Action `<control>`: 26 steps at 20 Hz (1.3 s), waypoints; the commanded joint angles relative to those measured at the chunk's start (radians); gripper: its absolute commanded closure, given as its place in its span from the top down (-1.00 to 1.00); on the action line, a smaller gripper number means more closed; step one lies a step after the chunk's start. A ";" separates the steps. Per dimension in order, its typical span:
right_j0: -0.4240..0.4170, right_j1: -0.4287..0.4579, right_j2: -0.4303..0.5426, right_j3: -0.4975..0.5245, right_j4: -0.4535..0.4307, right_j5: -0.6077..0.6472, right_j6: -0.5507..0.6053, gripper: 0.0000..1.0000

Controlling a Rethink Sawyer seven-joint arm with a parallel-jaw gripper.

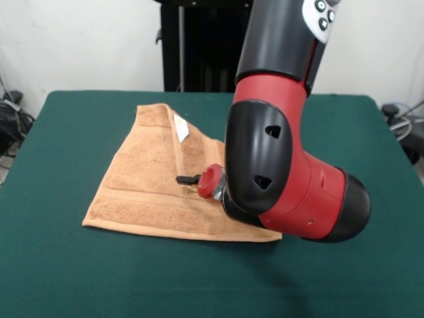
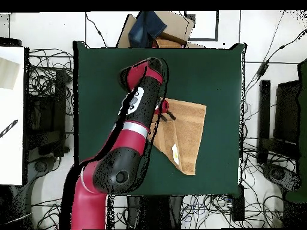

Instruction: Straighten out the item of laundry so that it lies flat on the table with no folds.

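Observation:
The tan towel [image 1: 146, 185] lies near the middle of the dark green table [image 1: 66, 278]. It is folded into a rough triangle, with its white tag [image 1: 181, 127] facing up near the far corner. In the overhead view the towel [image 2: 186, 129] lies right of the arm, with its tag [image 2: 175, 153] towards the robot's side. My gripper [image 1: 189, 179] is low over the towel's middle, at its folded edge, under the bulky red and black arm. The arm hides the towel's right part in the front view. Touch with the cloth cannot be told. The gripper also shows in the overhead view [image 2: 168, 114].
The table [image 2: 210, 72] has bare cloth all round the towel. Off the table, a cardboard box with blue cloth [image 2: 153, 27] stands beyond the far edge, a white surface [image 2: 12, 114] lies at the left, and cables lie on the floor around.

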State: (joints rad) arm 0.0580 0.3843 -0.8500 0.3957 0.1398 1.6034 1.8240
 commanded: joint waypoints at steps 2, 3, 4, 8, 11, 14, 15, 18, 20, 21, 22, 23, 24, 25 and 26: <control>0.048 -0.035 0.127 0.147 -0.031 -0.118 0.078 1.00; 0.052 -0.043 0.131 0.163 -0.035 -0.120 0.079 1.00; 0.057 -0.050 0.136 0.177 -0.037 -0.124 0.081 1.00; 0.062 -0.060 0.141 0.195 -0.043 -0.128 0.084 1.00; 0.068 -0.067 0.144 0.212 -0.043 -0.133 0.084 1.00; 0.072 -0.075 0.144 0.229 -0.044 -0.140 0.080 1.00; 0.071 -0.073 0.144 0.225 -0.042 -0.139 0.079 1.00; 0.074 -0.079 0.143 0.235 -0.045 -0.143 0.075 1.00; 0.068 -0.076 0.141 0.222 -0.044 -0.141 0.070 1.00; 0.062 -0.069 0.138 0.204 -0.042 -0.132 0.064 1.00; 0.054 -0.059 0.130 0.175 -0.042 -0.117 0.053 1.00; 0.045 -0.051 0.119 0.143 -0.041 -0.096 0.043 1.00; 0.032 -0.041 0.106 0.103 -0.038 -0.057 0.023 1.00; 0.023 -0.036 0.094 0.069 -0.035 -0.035 0.014 1.00; 0.015 -0.034 0.083 0.043 -0.031 -0.019 0.013 1.00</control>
State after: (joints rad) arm 0.1113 0.3105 -0.8321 0.5011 0.1252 1.5557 1.8242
